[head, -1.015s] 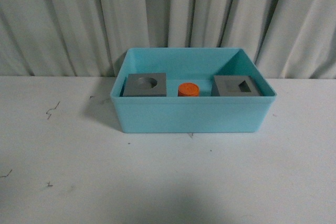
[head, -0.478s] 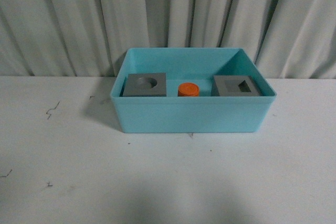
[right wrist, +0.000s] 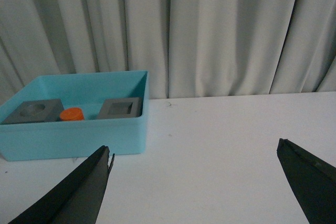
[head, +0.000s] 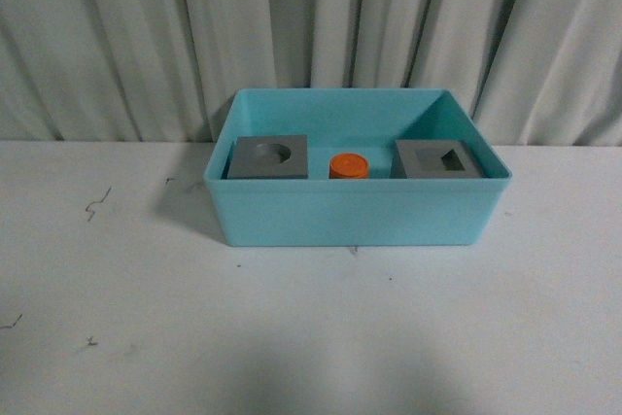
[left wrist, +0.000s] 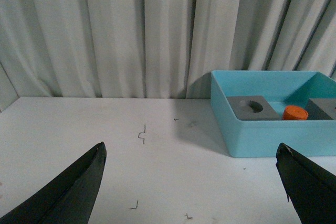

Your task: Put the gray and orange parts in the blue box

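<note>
Blue box (head: pixel 355 216) sits on white counter (head: pixel 292 337) before gray curtain (head: pixel 146 36); inside, left to right: gray cube with round recess (head: pixel 270 156), orange cylinder (head: pixel 348 166), gray cube with rectangular recess (head: pixel 437 158), each apart from the next, no writing legible on any. Left claw (left wrist: pixel 191 182) spread wide, empty, above bare counter left of box. Right claw (right wrist: pixel 202 182) spread wide, empty, right of box.
</note>
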Available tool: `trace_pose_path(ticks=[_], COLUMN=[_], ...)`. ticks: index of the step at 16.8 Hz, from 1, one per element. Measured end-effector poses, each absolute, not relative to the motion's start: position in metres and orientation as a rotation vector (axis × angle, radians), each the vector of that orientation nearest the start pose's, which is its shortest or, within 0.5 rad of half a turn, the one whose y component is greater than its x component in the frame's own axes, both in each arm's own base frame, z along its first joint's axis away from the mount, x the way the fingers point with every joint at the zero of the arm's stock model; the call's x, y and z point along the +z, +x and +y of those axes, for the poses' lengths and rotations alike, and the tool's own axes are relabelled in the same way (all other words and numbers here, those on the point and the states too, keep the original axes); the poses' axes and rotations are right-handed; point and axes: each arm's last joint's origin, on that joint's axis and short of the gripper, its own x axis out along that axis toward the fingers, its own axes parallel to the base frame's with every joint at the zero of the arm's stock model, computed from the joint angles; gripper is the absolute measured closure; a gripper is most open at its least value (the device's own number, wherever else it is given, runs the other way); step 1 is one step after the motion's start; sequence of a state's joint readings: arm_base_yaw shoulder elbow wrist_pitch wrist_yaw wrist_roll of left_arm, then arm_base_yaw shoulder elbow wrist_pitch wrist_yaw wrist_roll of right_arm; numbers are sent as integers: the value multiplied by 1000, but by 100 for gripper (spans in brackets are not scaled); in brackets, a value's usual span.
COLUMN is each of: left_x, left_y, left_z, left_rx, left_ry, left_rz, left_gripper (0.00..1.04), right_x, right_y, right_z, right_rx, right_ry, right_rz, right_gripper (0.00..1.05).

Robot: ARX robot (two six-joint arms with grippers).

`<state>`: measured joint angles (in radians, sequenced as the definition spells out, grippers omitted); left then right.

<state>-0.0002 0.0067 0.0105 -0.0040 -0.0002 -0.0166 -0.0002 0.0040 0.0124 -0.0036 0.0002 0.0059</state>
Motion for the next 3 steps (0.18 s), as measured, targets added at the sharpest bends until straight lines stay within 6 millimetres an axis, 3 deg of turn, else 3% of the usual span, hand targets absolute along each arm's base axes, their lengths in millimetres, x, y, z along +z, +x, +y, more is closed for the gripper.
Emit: trace_pose_path(ticks=[3], left_x=[166], left_y=[97], left_z=[0], left_rx=[0], left_ry=[-17], left_rz=[0], left_gripper=[7], right_x=[167], right_y=[97], right_z=[0], right_rx=[0], right_ry=[6], right_rz=[-5], right_gripper=[6])
